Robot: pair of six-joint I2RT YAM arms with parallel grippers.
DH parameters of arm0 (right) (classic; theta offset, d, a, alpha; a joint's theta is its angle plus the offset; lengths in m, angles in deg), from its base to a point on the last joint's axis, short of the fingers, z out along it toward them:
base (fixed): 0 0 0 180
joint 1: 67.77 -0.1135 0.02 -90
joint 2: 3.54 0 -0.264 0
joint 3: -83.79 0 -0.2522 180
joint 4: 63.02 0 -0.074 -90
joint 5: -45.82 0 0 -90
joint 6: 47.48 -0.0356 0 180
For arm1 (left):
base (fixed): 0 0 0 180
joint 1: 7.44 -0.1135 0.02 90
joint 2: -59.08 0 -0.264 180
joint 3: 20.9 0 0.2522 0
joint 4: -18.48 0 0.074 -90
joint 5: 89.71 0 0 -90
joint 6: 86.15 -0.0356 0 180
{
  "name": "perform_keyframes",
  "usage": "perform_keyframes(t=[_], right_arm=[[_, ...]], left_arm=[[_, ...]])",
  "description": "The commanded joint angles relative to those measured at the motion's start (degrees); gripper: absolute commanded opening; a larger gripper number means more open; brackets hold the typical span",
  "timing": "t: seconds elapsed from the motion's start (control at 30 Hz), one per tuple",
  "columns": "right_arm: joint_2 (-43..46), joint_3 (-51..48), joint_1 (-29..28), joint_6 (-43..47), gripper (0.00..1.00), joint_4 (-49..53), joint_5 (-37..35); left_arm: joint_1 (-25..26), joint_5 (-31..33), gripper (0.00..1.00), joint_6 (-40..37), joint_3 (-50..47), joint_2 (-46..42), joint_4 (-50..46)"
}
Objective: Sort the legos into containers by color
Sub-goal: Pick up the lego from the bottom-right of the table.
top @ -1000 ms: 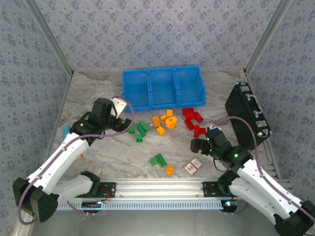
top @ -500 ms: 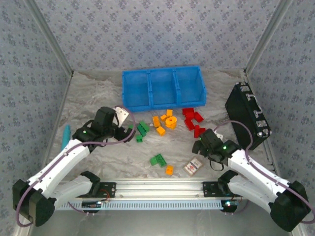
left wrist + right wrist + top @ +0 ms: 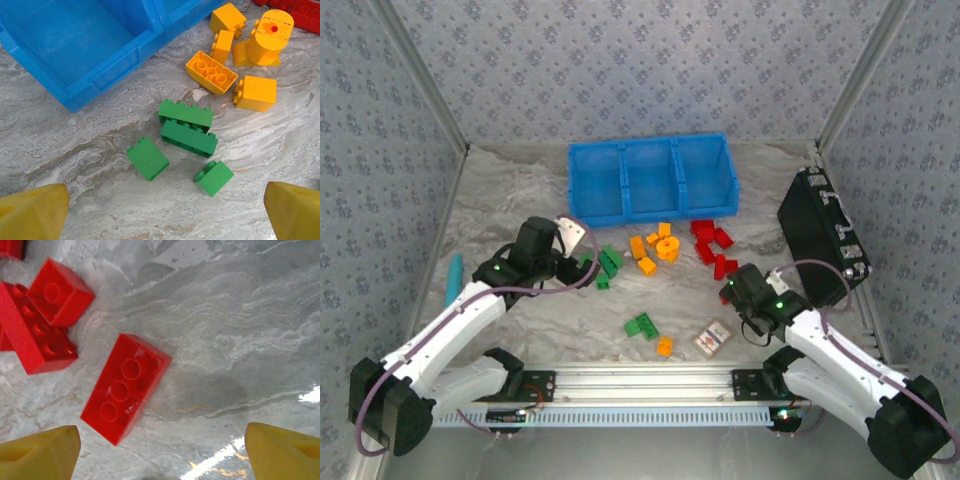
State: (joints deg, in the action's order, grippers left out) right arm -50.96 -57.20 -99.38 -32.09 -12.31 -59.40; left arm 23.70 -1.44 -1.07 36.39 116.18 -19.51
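4 green bricks (image 3: 189,138) lie in a loose cluster just in front of the blue bin (image 3: 650,146), and the left gripper (image 3: 164,212) hangs over them with its yellow fingertips (image 3: 32,212) spread wide, clamped on nothing. That spread reads as a set-up for a pick: the cluster sits between the 2 tips, so a descent could close on 1 brick. My guess is the loose square one (image 3: 147,158), which stands apart from its neighbours. Far left, a teal cylinder (image 3: 454,275) rests by the wall, no part of the sort.

The bin's 3 compartments lie behind the piles, and its left compartment (image 3: 75,45) is near the greens, a short carry. I see no brick in any compartment, so the sort looks barely begun. The orange bricks (image 3: 211,72), among them a ring-shaped piece (image 3: 270,37), lie right of the greens. Nearer the arms sit 2 more greens (image 3: 641,326) and 1 orange (image 3: 664,346).

Right again, the red group lies below the bin's right end. The right gripper (image 3: 160,450) hovers low over a flat red brick (image 3: 126,387), tips apart and holding nothing. That brick lies askew to the tips, so the wrist may need turning before closing. 2 more reds (image 3: 60,291) lie just beside it. A red-and-white card (image 3: 714,339) and a black case (image 3: 825,245) are not for sorting.
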Motion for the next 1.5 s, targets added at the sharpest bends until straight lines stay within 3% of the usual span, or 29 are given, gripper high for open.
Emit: perform_keyframes(t=[0.0,0.43,0.9,1.1,1.47], right_arm=[[-1.39,-1.35,2.05,-3.27,0.86,-3.7,0.92],[-11.03,2.41,3.6,-5.0,0.75,-6.59,-0.09],[-23.15,6.73,4.02,-4.66,0.61,-6.01,1.46],[-25.99,6.78,4.02,-3.94,0.5,-6.23,1.84],[-26.04,11.19,6.83,10.5,0.3,-3.72,3.46]], left_arm=[[0.24,-0.64,1.0,-0.78,-0.8,-1.11,2.02],[0.32,-3.82,1.0,-4.32,7.56,1.45,-0.15],[-1.36,-3.89,1.0,-4.22,0.91,0.74,5.76],[-1.74,-3.8,1.0,-4.13,-0.38,0.12,6.4],[-1.69,-3.76,1.0,-4.26,-0.81,-0.1,7.13]])
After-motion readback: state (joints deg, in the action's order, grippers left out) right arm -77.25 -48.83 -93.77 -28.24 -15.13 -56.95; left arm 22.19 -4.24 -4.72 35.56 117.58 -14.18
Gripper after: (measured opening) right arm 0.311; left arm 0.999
